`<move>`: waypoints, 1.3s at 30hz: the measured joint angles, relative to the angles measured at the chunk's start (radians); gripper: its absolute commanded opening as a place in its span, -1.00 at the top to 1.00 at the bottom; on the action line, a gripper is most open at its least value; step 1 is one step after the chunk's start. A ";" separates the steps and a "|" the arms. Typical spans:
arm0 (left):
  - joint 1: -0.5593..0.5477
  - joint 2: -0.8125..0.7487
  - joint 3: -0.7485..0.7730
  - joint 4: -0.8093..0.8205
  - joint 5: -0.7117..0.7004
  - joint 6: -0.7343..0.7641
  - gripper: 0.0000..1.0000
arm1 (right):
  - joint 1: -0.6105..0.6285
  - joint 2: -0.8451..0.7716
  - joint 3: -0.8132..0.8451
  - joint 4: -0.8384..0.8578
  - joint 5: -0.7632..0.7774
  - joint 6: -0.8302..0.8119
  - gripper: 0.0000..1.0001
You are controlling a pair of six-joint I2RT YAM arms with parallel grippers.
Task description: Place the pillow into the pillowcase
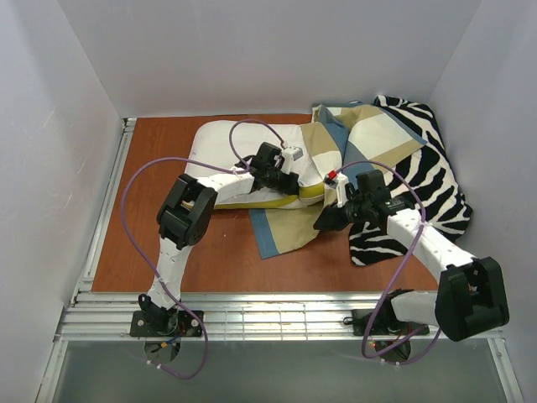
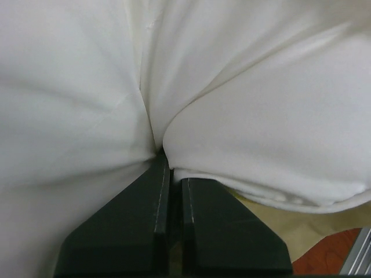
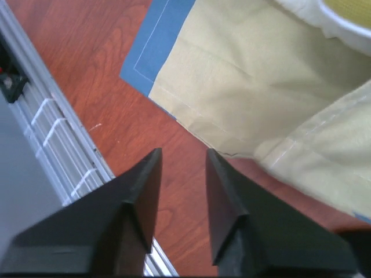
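The white pillow (image 1: 225, 147) lies at the back middle of the table, and its yellow edge (image 1: 273, 198) shows along its near side. Its right end lies under the checked pillowcase (image 1: 352, 138), whose tan and blue flap (image 1: 285, 231) spreads toward the front. My left gripper (image 1: 288, 174) is shut on a fold of the pillow (image 2: 243, 104); the jaws (image 2: 170, 168) pinch white fabric at their tips. My right gripper (image 1: 323, 222) is open and empty (image 3: 184, 153). It hovers over bare table just in front of the pillowcase's tan edge (image 3: 232, 87).
A black-and-white zebra-striped cloth (image 1: 428, 180) lies at the right under my right arm. The wooden table (image 1: 159, 243) has a metal rail (image 1: 252, 315) along its near edge, also in the right wrist view (image 3: 52, 127). White walls enclose the table.
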 measured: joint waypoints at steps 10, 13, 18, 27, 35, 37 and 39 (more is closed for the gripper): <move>0.001 -0.039 -0.124 0.165 0.024 0.020 1.00 | -0.013 0.015 0.254 -0.058 0.385 0.002 0.10; 0.002 -0.041 -0.132 0.178 0.026 0.024 1.00 | -0.014 0.105 0.309 -0.051 0.479 0.010 -0.01; 0.002 -0.042 -0.134 0.185 0.030 0.024 1.00 | -0.008 0.253 0.371 -0.050 0.560 0.033 -0.16; 0.002 -0.042 -0.138 0.192 0.031 0.023 1.00 | 0.029 0.367 0.453 -0.056 0.626 0.042 0.97; 0.002 -0.042 -0.138 0.192 0.032 0.019 1.00 | 0.029 0.344 0.461 -0.086 0.595 0.031 0.97; 0.002 -0.042 -0.138 0.192 0.033 0.018 1.00 | 0.027 0.306 0.461 -0.086 0.568 0.024 0.97; 0.002 -0.042 -0.138 0.191 0.034 0.016 1.00 | 0.025 0.263 0.461 -0.085 0.541 0.013 0.97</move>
